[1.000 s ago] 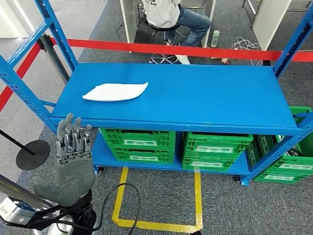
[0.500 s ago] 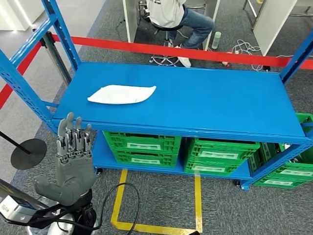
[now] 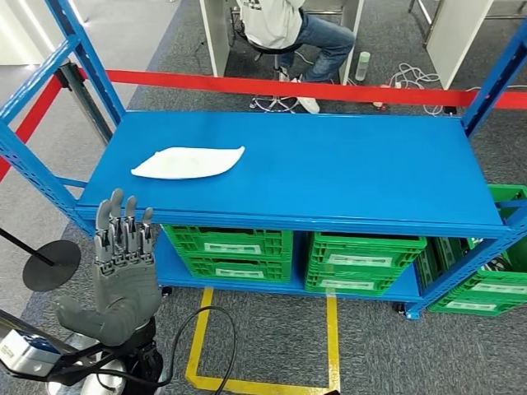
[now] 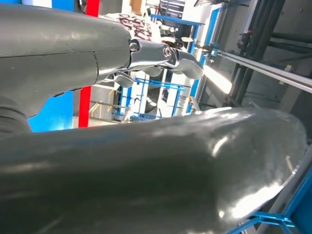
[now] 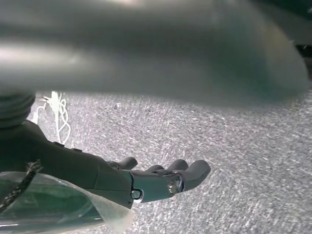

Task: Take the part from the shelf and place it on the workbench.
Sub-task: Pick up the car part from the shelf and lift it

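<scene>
Shelving filled the head view: a blue steel shelf point(image 3: 348, 173) with a broad flat top board, and on that board, toward its left end, lay the part point(image 3: 188, 162), a flat white leaf-shaped piece, resting flat and touched by nothing. The left hand point(image 3: 123, 271) stood raised in front of the shelf's near left corner, palm toward the camera, fingers point(image 3: 124, 232) straight up and slightly apart, thumb stuck out to the side, holding nothing; its fingertips overlapped the shelf's front edge in the picture, well short of the part. In the left wrist view that hand point(image 4: 110, 53) showed a thick grey thumb and extended metal-tipped fingers against blue racking behind. Over to the right wrist view: the right hand point(image 5: 147, 183) hung low over grey carpet point(image 5: 239, 161), dark fingers point(image 5: 191, 171) stretched out and a little apart, nothing in them, with a clear plastic film point(image 5: 55, 204) beside the wrist. Under the top board, green plastic crates point(image 3: 298, 251) sat side by side on the lower level, more of them at the right end. A yellow line point(image 3: 205, 337) marked the floor in front of the shelf. Behind it ran a red barrier tape point(image 3: 310, 86), and beyond that a person point(image 3: 292, 29) sat on a stool
</scene>
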{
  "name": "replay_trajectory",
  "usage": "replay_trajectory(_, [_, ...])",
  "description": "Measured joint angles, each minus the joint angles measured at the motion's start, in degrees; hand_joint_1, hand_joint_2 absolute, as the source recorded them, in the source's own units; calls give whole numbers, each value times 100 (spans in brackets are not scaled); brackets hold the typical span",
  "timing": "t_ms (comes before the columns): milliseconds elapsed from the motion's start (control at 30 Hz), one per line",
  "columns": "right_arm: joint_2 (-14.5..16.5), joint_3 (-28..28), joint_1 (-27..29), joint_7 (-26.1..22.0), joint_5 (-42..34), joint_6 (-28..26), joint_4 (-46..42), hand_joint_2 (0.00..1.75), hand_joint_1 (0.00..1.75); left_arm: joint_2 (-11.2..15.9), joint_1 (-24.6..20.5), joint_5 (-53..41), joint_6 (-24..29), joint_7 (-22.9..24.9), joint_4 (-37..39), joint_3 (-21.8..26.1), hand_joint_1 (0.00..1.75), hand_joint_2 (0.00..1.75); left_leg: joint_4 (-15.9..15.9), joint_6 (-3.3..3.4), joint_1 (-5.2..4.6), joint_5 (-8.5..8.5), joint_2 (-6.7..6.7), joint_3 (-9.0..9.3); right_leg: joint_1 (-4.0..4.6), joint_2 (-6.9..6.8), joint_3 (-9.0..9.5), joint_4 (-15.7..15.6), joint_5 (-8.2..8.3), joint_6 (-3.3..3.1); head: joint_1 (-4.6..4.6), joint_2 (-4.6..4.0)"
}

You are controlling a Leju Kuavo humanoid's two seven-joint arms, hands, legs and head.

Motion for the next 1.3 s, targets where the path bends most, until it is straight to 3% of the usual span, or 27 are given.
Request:
replay_trajectory(33, [-4, -7, 1, 4, -2, 15, 0, 175, 0, 1, 0, 0, 1, 0, 1, 0, 0, 0, 85, 5, 0, 28, 0, -37, 3, 1, 4, 0, -1, -1, -1, 0])
replay_trajectory(67, [-8, -13, 1, 3, -3, 28, 0, 175, 0, 1, -2, 0, 1, 0, 1, 0, 0, 0, -41, 21, -1, 156, 0, 26, 6, 6, 11, 0, -2, -1, -1, 0])
replay_trajectory(167, [-9, -32, -3, -13, -3, 54, 0, 175, 0, -1, -23, 0, 1, 0, 1, 0, 0, 0, -1073, 122, -25, 657, 0, 521, 21, 20, 36, 3, -13, 23, 0, 0])
replay_trajectory(233, [-9, -41, -5, -18, -4, 59, 0, 175, 0, -3, -43, 1, 1, 2, 1, 1, 0, 0, -1414, 168, -50, 699, 1, 664, 34, 13, 18, 1, -12, 74, 6, 0])
replay_trajectory(367, [-10, -57, -10, 4, 18, 58, -1, 175, 0, -8, -58, 8, -1, 4, 1, 1, 0, 0, -1538, 239, -21, 731, 3, 695, 33, -4, -48, 83, -98, 203, 16, 0])
replay_trajectory(467, [-16, -65, -10, 45, 30, 57, -1, 175, 0, -10, -68, 18, 0, 11, 3, -2, 0, 0, -1567, 284, -13, 749, 22, 702, 31, -3, -463, 935, -554, 255, 51, 0])
replay_trajectory(533, [-21, -68, -32, 61, 32, 59, -2, 175, 0, -10, -65, 27, 1, 17, 8, -2, 0, 0, -1561, 296, -20, 745, 33, 699, 33, -4, -679, 1400, -670, 272, 55, 0])
replay_trajectory(600, [-27, -68, -55, 86, 43, 61, -2, 175, 0, -10, -54, 34, 4, 23, 15, -2, 0, 0, -1550, 293, -19, 739, 32, 704, 29, -9, -523, 1113, -401, 272, 55, 0])
replay_trajectory(667, [-33, -69, -52, 112, 54, 63, -2, 175, 0, -10, -27, 49, 8, 24, 18, -2, 0, 0, -1515, 260, -31, 718, 19, 695, 26, -13, -173, 398, -107, 250, 61, 0])
replay_trajectory(733, [-35, -70, -59, 119, 55, 68, -2, 175, 0, -10, 2, 63, 10, 24, 19, -1, 0, 0, -1476, 203, -52, 710, 11, 663, 34, 0, 25, 18, -45, 193, 60, 0])
replay_trajectory(800, [-34, -70, -81, 110, 51, 73, -2, 175, 0, -10, 14, 66, 11, 24, 19, -1, 0, 0, -1461, 157, -55, 717, 13, 649, 38, 19, 49, 0, -53, 127, 54, 0])
replay_trajectory(867, [-33, -70, -105, 104, 50, 74, -2, 175, 0, -10, 17, 67, 12, 23, 19, -1, 0, 0, -1345, 104, -45, 617, 13, 617, 19, 14, 63, -13, -42, 73, 40, 0])
replay_trajectory(900, [-33, -70, -117, 105, 50, 74, -2, 175, 0, -9, 18, 63, 17, 23, 19, -1, 0, 0, -1152, 73, -37, 487, 12, 540, 7, 5, 73, -19, -39, 46, 31, 0])
replay_trajectory(967, [-33, -71, -136, 114, 47, 78, -2, 175, 0, -2, 25, 32, 44, 21, 20, -1, 0, 0, -469, 17, -20, 134, 12, 241, 6, -10, 81, -20, -44, 13, 7, 0])
replay_trajectory(1033, [-33, -78, -153, 157, 30, 105, -2, 175, 0, 4, 36, -4, 72, 20, 25, 0, 0, 0, 74, 0, -11, -17, 12, -10, 9, -12, 86, -19, -50, 2, 6, 0])
replay_trajectory(1067, [-33, -84, -161, 186, 19, 130, -2, 175, 0, 4, 40, -11, 75, 20, 27, 0, 0, 0, 69, 9, -10, 70, 12, -11, 10, -8, 95, -19, -53, -1, 7, 0])
replay_trajectory(1100, [-33, -90, -168, 212, 13, 158, -2, 175, 0, 4, 41, -14, 68, 19, 29, -1, 0, 0, -147, 28, -12, 256, 12, 85, 11, 1, 108, -21, -70, 0, 7, 0])
replay_trajectory(1167, [-32, -95, -174, 240, 20, 202, -2, 175, 0, 3, 36, -1, -4, 4, 29, -9, 0, 0, -876, 108, -32, 623, 17, 421, 19, 13, 135, -28, -124, 19, 9, 0])
replay_trajectory(1233, [-33, -95, -175, 257, 36, 244, -3, 175, 0, 4, 22, 31, -123, -27, 29, -28, 0, 0, -1393, 183, -70, 639, 30, 668, 25, 9, 142, -60, -189, 85, 8, 0])
replay_trajectory(1300, [-35, -95, -175, 272, 46, 275, -5, 175, 0, 8, 16, 61, -200, -52, 29, -44, 0, 0, -1589, 246, -88, 533, 20, 773, 19, -15, 216, -65, -133, 188, 7, 0])
